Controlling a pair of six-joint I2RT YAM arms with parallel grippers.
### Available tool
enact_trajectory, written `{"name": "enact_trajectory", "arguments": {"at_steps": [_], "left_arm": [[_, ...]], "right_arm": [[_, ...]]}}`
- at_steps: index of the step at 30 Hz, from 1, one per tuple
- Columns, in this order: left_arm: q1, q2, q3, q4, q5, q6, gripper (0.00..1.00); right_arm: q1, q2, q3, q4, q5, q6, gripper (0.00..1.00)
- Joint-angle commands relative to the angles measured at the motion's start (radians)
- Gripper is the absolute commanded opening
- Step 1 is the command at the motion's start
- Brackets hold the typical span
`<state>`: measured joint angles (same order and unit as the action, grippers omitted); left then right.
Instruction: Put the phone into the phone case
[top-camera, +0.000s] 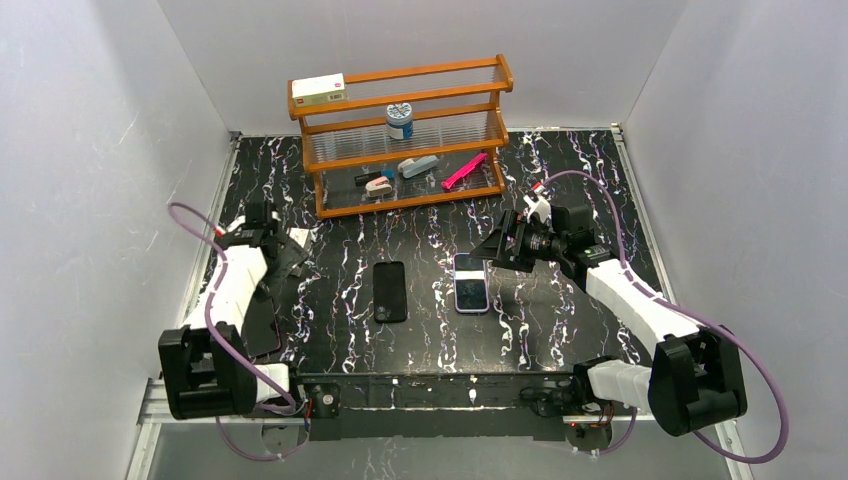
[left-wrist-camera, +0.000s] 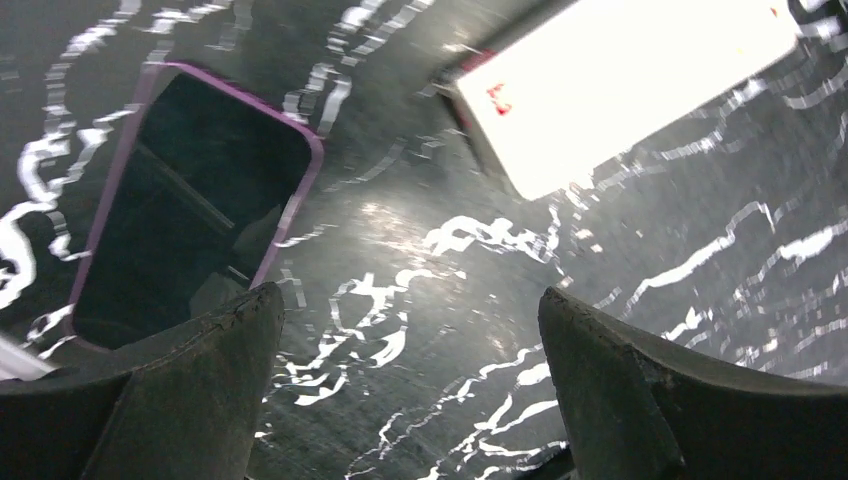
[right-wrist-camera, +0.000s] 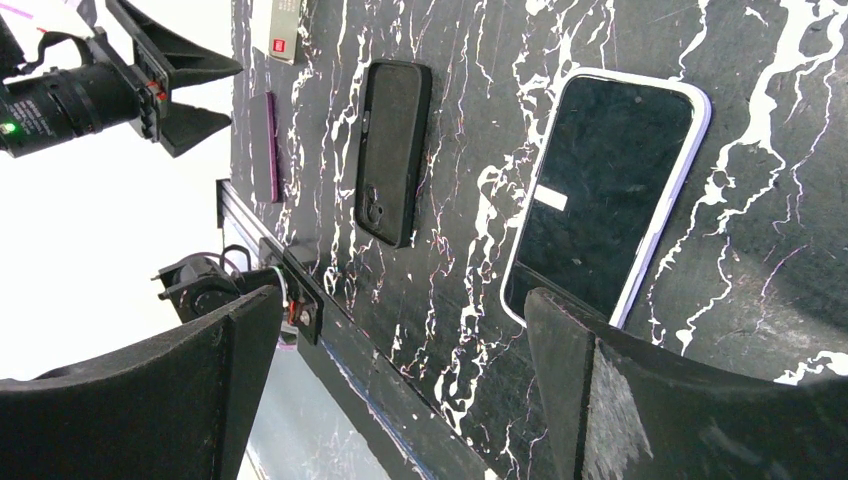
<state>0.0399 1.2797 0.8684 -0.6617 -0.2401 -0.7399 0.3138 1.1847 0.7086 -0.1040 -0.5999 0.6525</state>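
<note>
The phone (top-camera: 471, 283) lies flat and screen-up near the table's middle, its dark glossy screen framed by a pale rim. It also shows in the right wrist view (right-wrist-camera: 605, 195). The matte black phone case (top-camera: 390, 291) lies flat just left of it, a gap between them, and also shows in the right wrist view (right-wrist-camera: 392, 150). My right gripper (top-camera: 497, 245) is open and empty, hovering just behind and right of the phone; its jaws (right-wrist-camera: 400, 390) stand wide apart. My left gripper (top-camera: 288, 255) is open and empty over bare table at the left (left-wrist-camera: 410, 400).
A wooden rack (top-camera: 400, 75) with small items stands at the back. A dark purple-rimmed slab (top-camera: 262, 322) lies by the left arm, also in the left wrist view (left-wrist-camera: 190, 210). A white box (left-wrist-camera: 620, 80) lies near the left gripper. Grey walls enclose the table.
</note>
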Motion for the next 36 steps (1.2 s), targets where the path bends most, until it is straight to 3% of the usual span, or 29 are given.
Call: {"name": "enact_trajectory", "arguments": {"at_steps": [1,7,12,25,36], "left_arm": [[0.089,-0.086,-0.018,-0.093,-0.128,-0.063,0.96],[0.208,-0.054,-0.029,-0.133,-0.230,-0.055,0.98],[0.277,0.007,-0.080,-0.066,-0.174,-0.023,0.98],[0.340,0.167,-0.095,-0.007,-0.278,-0.038,0.98],[0.348,0.223,-0.138,0.060,-0.094,0.006,0.98]], "right_arm": [[0.000,0.006,0.001,0.035,-0.011,0.021,0.99],[0.002,0.028,-0.006,0.035,-0.016,0.039,0.99],[0.003,0.048,0.033,0.000,-0.012,0.032,0.99],[0.010,0.015,0.048,-0.014,-0.016,0.061,0.99],[0.011,-0.003,0.046,-0.005,-0.011,0.066,0.99]]}}
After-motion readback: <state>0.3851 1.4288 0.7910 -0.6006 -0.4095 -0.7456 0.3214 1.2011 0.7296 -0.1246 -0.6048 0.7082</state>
